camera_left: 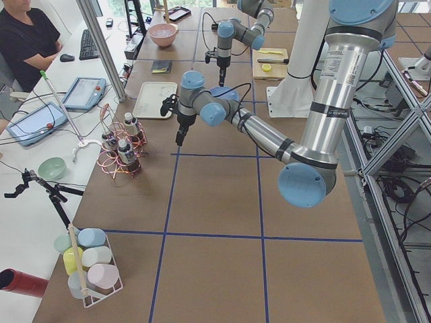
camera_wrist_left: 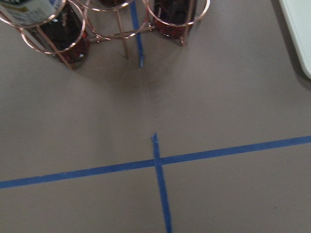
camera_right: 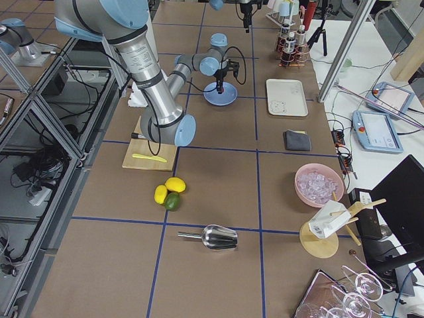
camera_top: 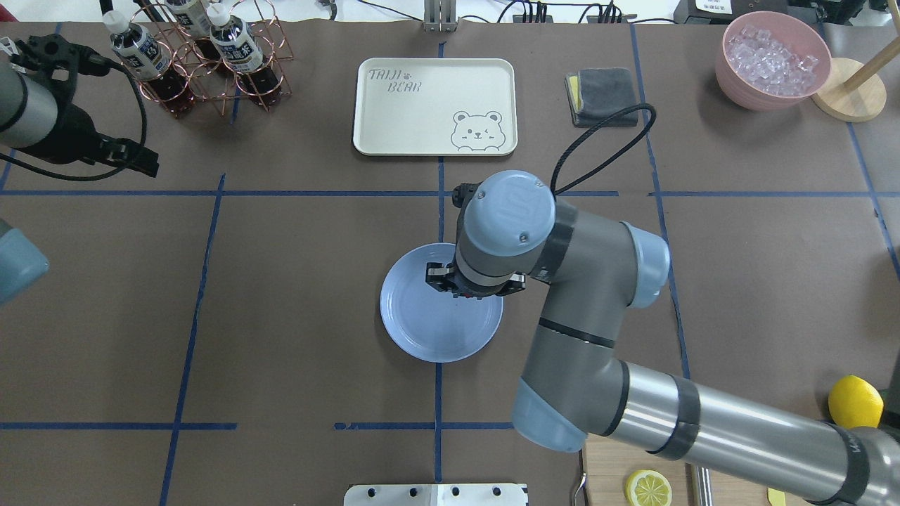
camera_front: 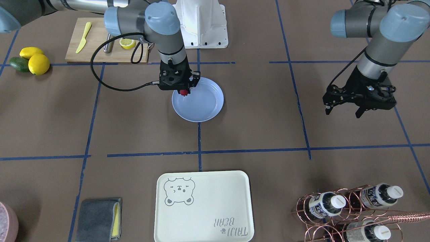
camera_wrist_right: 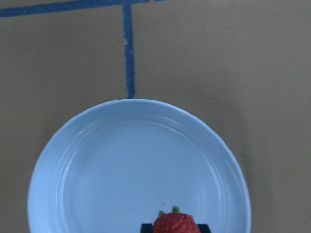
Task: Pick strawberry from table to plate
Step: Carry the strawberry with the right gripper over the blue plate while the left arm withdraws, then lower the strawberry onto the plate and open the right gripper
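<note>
A small red strawberry (camera_front: 183, 92) hangs between the fingers of my right gripper (camera_front: 183, 91), which is shut on it. It sits just above the robot-side part of the light-blue plate (camera_front: 205, 107). The right wrist view shows the strawberry (camera_wrist_right: 176, 224) at the bottom edge, over the inner part of the plate (camera_wrist_right: 121, 165). From overhead, the wrist hides the berry and covers part of the plate (camera_top: 429, 337). My left gripper (camera_front: 342, 113) hovers open over the brown-paper table (camera_front: 262, 127), far from the plate, with nothing between its fingers.
A cream bear-printed tray (camera_front: 203, 206) lies on the operators' side of the plate. A copper rack of bottles (camera_front: 349, 211) stands near the left gripper. A cutting board (camera_front: 100, 40) holds a knife and half a lemon; lemons (camera_front: 37, 60) lie beside it. A grey cloth (camera_front: 97, 220) sits at the edge.
</note>
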{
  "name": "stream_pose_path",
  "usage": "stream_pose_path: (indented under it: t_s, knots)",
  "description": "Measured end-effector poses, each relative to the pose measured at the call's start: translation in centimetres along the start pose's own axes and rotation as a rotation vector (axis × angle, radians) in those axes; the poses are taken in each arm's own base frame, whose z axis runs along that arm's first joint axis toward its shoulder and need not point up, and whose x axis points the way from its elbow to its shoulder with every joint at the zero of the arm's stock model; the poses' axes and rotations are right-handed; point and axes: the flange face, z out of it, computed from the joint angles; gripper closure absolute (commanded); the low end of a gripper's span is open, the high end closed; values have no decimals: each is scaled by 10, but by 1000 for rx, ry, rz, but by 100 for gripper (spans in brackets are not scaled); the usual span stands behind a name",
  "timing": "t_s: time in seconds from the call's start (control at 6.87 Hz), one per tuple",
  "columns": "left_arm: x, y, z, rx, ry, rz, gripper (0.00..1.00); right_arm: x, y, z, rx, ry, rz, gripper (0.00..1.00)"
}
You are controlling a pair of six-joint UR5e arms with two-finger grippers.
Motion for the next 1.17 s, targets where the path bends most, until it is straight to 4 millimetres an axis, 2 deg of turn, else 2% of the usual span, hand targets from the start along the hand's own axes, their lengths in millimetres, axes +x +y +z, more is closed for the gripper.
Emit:
stream_pose_path:
  t_s: [0.15, 0.29, 0.58, 0.73, 0.87, 1.17]
  knots:
    - [-26, 1, -4, -7, -9, 26, 0, -21, 5, 15, -3, 20, -4, 100]
    - [-41, 1, -4, -10, -17, 34, 0, -34, 6, 26, 0, 34, -6, 100]
    - [-53, 1, -2, -12, -24, 33, 0, -44, 3, 41, 2, 59, -7, 100]
    - [-56, 0, -2, -12, -26, 30, 0, -45, 2, 45, 4, 66, -6, 47]
    - [-60, -1, -4, -8, -30, 30, 0, -46, 1, 47, 10, 64, -7, 1]
    - [-69, -4, -6, -4, -37, 40, 0, -46, -1, 47, 19, 42, -9, 0]
